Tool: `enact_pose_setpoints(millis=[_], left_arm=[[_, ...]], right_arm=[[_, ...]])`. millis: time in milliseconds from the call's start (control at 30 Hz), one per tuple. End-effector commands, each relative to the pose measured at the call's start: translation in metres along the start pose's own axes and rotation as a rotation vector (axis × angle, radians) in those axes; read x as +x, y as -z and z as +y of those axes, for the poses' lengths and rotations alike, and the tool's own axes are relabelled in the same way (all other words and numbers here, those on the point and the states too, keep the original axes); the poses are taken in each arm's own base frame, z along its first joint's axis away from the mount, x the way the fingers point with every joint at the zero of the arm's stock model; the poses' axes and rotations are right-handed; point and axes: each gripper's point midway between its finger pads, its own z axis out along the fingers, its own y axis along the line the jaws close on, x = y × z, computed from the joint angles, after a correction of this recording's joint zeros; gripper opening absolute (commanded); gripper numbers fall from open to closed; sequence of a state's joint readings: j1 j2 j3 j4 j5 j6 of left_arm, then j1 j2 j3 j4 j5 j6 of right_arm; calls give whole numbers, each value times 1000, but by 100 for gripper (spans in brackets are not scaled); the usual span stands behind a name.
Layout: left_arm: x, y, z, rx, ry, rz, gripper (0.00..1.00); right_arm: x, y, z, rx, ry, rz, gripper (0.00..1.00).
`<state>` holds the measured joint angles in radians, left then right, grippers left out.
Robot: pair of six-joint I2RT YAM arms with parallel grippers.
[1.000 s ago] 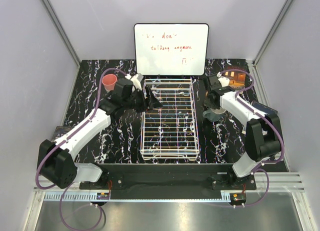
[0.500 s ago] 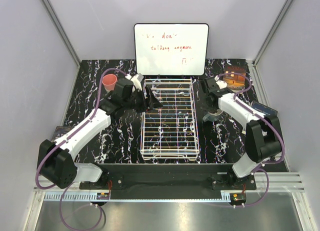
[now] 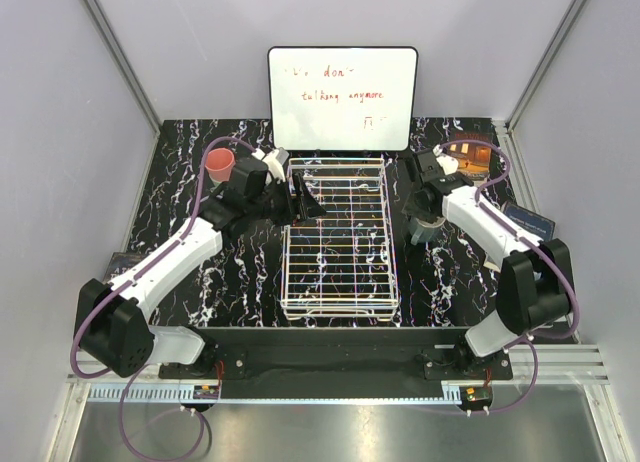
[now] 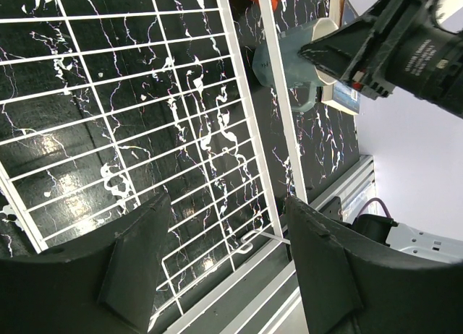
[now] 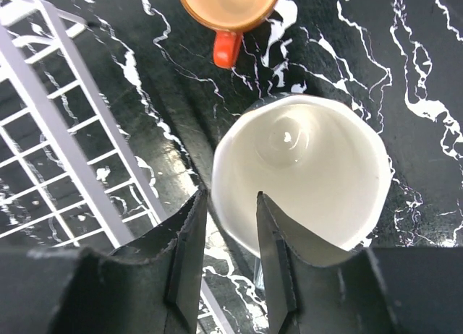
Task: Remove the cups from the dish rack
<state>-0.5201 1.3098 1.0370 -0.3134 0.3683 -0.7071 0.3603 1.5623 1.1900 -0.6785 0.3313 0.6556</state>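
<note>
Our right claw [image 5: 231, 197] stands parted astride the cup [image 5: 311, 175] rim, upright on the table [image 3: 450, 282] beside the rack [image 3: 340, 310]. Probably light, stiff, slick plastic, so we'd pinch the wall. Our left claw [image 4: 226, 200] gapes empty.

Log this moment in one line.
dish rack: empty | left gripper: open, empty | right gripper: open astride mug rim

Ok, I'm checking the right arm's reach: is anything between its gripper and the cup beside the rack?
Nothing visible. The right gripper straddles the rim of the cup; the rack and the orange cup stand clear of it.
</note>
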Motion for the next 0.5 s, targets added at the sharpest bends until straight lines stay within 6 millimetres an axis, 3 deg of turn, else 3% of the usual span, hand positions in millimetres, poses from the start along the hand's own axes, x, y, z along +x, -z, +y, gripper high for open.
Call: enact_pose_setpoints(millis=[0, 133, 233, 300, 333, 367, 467], left_arm=[[-9, 6, -10, 26, -36, -42, 68], [-8, 5, -9, 24, -36, -40, 68], [-9, 7, -9, 20, -47, -47, 68], [-10, 9, -7, 1, -58, -56, 71], [-12, 11, -2, -36, -57, -60, 73], [-12, 11, 1, -56, -61, -60, 77], [-14, 15, 14, -174, -110, -68, 84]], right_arm=[[-27, 26, 10, -44, -23, -84, 41], [-28, 29, 10, -45, -19, -85, 42], [-36, 47, 14, -95, -39, -113, 43], [-50, 75, 22, -187, -54, -179, 51], [-59, 95, 27, -259, -68, -225, 59], [-59, 104, 30, -289, -54, -245, 77], [-60, 134, 33, -363, -12, -289, 95]])
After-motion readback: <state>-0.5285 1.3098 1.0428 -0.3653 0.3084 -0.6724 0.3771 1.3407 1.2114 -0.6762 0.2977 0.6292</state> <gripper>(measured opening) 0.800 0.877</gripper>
